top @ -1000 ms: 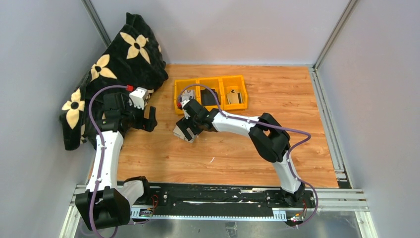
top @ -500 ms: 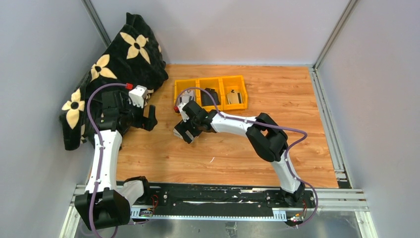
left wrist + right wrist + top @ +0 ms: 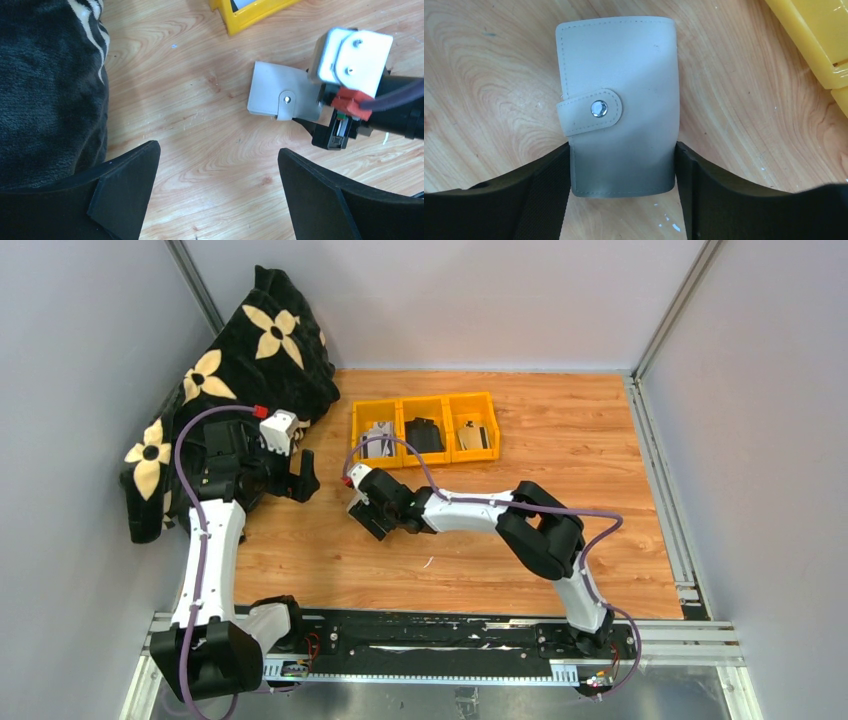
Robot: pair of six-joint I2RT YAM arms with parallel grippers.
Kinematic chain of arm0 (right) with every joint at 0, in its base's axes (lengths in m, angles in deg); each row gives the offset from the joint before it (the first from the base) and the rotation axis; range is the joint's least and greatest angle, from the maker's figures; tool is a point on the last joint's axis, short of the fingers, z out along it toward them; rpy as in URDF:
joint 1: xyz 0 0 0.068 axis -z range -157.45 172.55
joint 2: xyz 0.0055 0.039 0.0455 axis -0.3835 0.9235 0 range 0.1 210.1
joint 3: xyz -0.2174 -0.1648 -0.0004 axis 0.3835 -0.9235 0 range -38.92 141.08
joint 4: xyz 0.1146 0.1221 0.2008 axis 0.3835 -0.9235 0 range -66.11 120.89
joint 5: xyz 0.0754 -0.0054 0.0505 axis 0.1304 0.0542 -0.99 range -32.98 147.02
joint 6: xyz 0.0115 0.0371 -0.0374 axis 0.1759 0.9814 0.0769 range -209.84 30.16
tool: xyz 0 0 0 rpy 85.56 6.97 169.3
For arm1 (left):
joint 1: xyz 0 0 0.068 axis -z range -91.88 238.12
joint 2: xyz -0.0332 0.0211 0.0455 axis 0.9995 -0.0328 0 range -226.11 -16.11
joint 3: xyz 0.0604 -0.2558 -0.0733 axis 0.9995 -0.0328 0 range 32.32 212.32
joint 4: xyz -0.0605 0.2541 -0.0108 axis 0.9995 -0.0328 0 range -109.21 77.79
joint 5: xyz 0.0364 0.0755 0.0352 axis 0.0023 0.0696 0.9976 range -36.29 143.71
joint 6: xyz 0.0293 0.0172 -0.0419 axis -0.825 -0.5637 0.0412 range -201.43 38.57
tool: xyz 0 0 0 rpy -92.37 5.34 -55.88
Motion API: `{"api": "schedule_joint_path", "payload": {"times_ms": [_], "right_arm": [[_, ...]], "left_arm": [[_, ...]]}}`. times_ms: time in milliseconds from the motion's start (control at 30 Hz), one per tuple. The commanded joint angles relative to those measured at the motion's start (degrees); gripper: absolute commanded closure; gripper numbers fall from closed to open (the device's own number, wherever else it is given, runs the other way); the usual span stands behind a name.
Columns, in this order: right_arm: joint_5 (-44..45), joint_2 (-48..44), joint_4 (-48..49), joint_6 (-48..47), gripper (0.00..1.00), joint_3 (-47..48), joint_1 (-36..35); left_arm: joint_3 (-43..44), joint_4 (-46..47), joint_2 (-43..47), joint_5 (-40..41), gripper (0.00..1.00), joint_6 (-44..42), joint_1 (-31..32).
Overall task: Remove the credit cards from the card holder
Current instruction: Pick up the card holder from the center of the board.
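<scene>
the right claw [image 3: 624, 147] is clamped across the card holder [image 3: 616, 100], one finger [image 3: 549, 185] against each long edge of the half nearest the wrist. the holder lies flat on the tabletop [image 3: 484, 75], its far half reaching out ahead of the claw. the snap tab [image 3: 591, 111] sits just ahead of the left finger and is fastened, so the holder is closed and no credit cards show; they are probably inside.

it looks like soft, smooth faux leather: light, a little springy, and likely to bow or squirt forward if squeezed hard across its width. being thin, it gives the fingers little edge to bite on. a firmer hold would be across the spine side, leaving the tab free to be peeled up.

the left claw [image 3: 216, 150] is spread wide and holds nothing, with the holder ahead of it and to its right. the cards should be stiff, slick and thin, best pinched by an exposed edge.
</scene>
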Motion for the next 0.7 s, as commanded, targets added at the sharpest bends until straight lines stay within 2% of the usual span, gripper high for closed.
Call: {"api": "schedule_joint_path", "payload": {"times_ms": [0,233,533,667], "right_arm": [[4.68,-2.11,-0.98,-0.37,0.30,-3.88,-1.43],[1.20,-11.74,6.80,5.19,0.33,-9.03,-1.59],[1.02,-21.69,13.60,8.57,0.34,-12.11,-2.56],[2.52,-24.98,16.51,9.57,0.36,-13.03,-3.08]], "left_arm": [[2.17,-0.74,-0.81,-2.72,0.00,1.48,-0.20],[5.97,-2.91,-2.43,-7.54,0.00,5.89,-0.24],[9.39,-3.32,-5.02,-19.31,0.00,17.34,-0.24],[10.00,-3.60,-7.47,-21.23,0.00,22.39,-0.24]]}}
